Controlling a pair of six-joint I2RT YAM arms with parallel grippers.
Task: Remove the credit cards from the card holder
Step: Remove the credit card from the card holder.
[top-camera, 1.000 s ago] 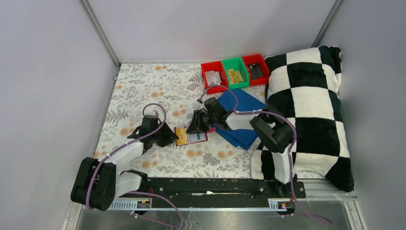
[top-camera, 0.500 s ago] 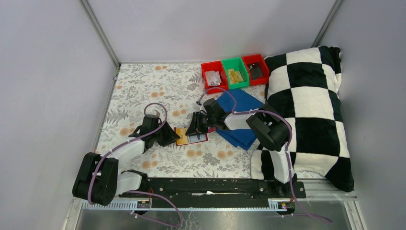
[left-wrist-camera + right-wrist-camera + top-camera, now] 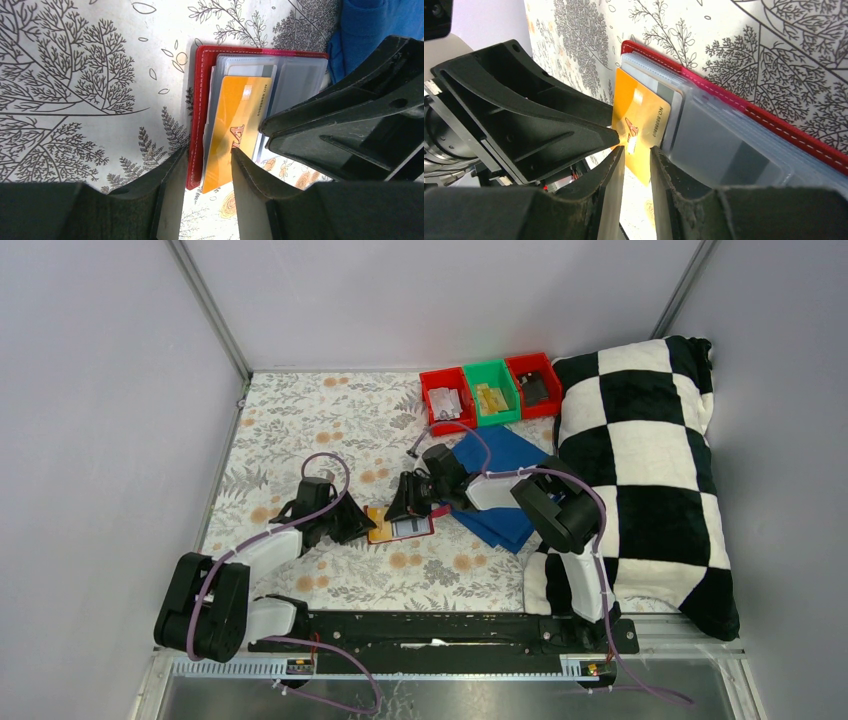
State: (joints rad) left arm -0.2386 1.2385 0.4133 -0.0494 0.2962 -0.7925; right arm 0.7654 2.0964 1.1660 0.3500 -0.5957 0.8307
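The red card holder [image 3: 418, 528] [image 3: 197, 100] [image 3: 774, 125] lies open and flat on the floral cloth. A tan-yellow credit card [image 3: 378, 524] [image 3: 235, 120] [image 3: 639, 107] sticks partly out of its clear sleeves. A pale card with a grey stripe [image 3: 250, 70] [image 3: 659, 82] sits in the sleeve behind it. My left gripper [image 3: 353, 525] [image 3: 209, 156] is open, its fingers straddling the holder's red edge and the yellow card's end. My right gripper [image 3: 401, 508] [image 3: 637, 150] faces it from the other side, also open with a narrow gap over the yellow card's corner.
A folded blue cloth [image 3: 508, 472] lies just right of the holder under the right arm. Two red bins [image 3: 446, 400] [image 3: 534, 385] and a green bin [image 3: 490, 392] stand at the back. A black-and-white checked pillow [image 3: 650, 460] fills the right side.
The right gripper has edged slightly left over the card holder. The left gripper and the holder stay where they were.
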